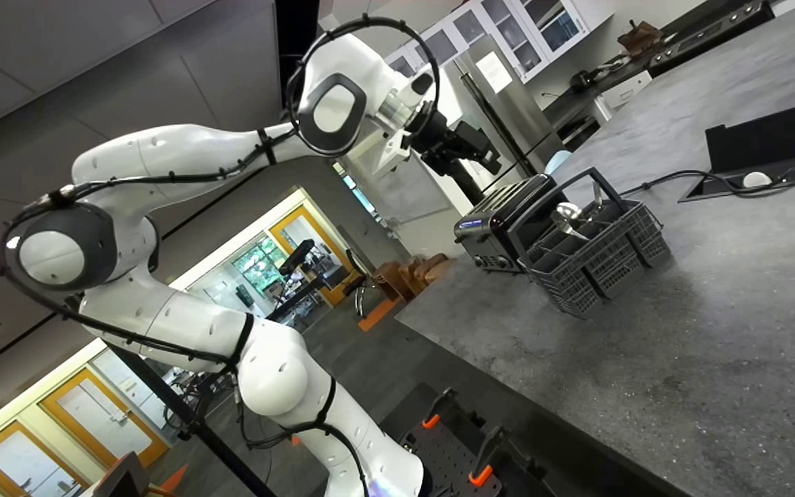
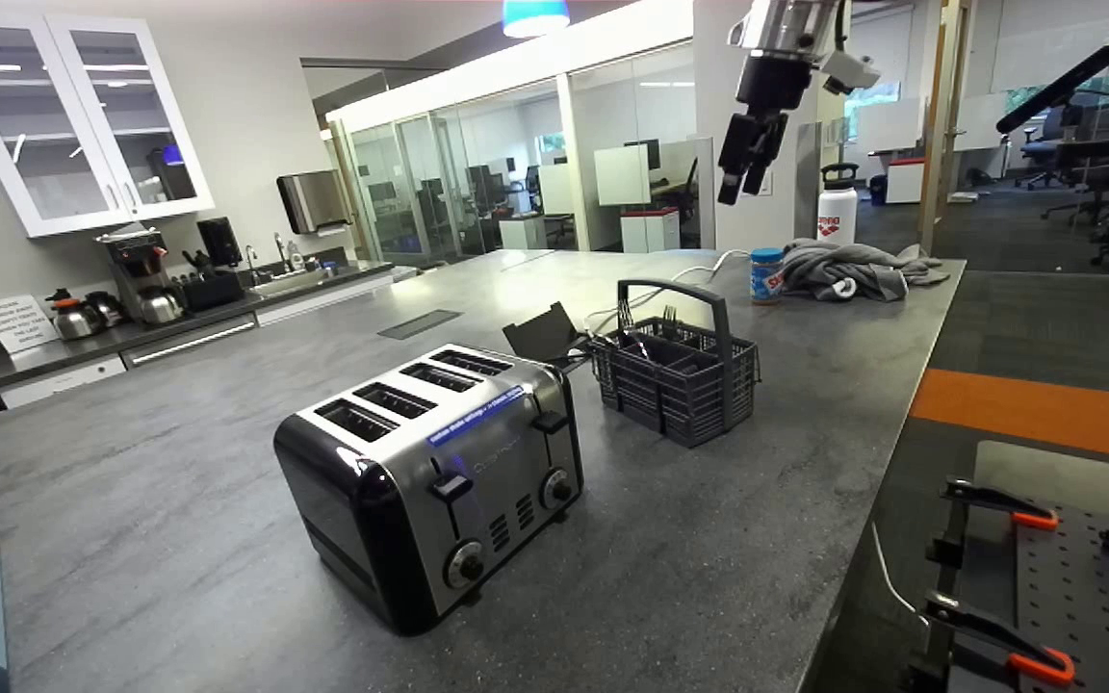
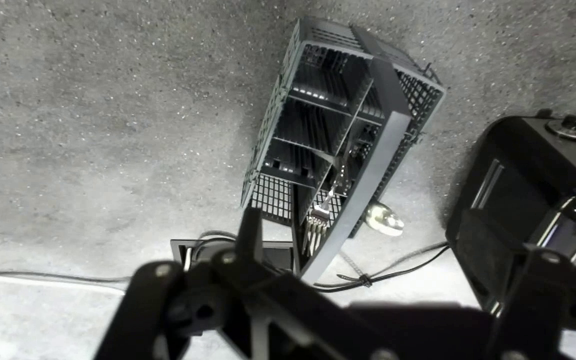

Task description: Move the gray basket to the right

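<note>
One gray basket (image 2: pixel 651 397) is standing upright on the dark counter (image 2: pixel 689 539), near the toaster (image 2: pixel 429 491) but not touching it. Its handle (image 3: pixel 360 192) is arching well above the rim, presumably offering an easy bar to take. Inside, a fork (image 3: pixel 319 215) is leaning tines-up and a spoon (image 3: pixel 383 218) is jutting out over the side facing the toaster; the dividers are probably serving to sort cutlery. Overhead, the gripper (image 3: pixel 365 220) is hanging well apart from the handle, its fingers (image 3: pixel 250 232) standing wide apart with nothing between them. I am guessing that this height is leaving room for lining up before any grasp.

On the toaster, a blue strip (image 2: pixel 476 416) is reading "custom shade settings" for a start, and faint lettering (image 2: pixel 497 458) beneath is seemingly spelling Cuisinart. Farther out, a blue-lidded jar (image 2: pixel 766 279) is showing "SK", perhaps for Skippy, just beside a gray cloth (image 2: pixel 863 268). A white bottle (image 2: pixel 838 214) behind is carrying red print, unreadable here. Well beyond, a white sign (image 2: pixel 17 325) is apparently mentioning "when you take the last".
</note>
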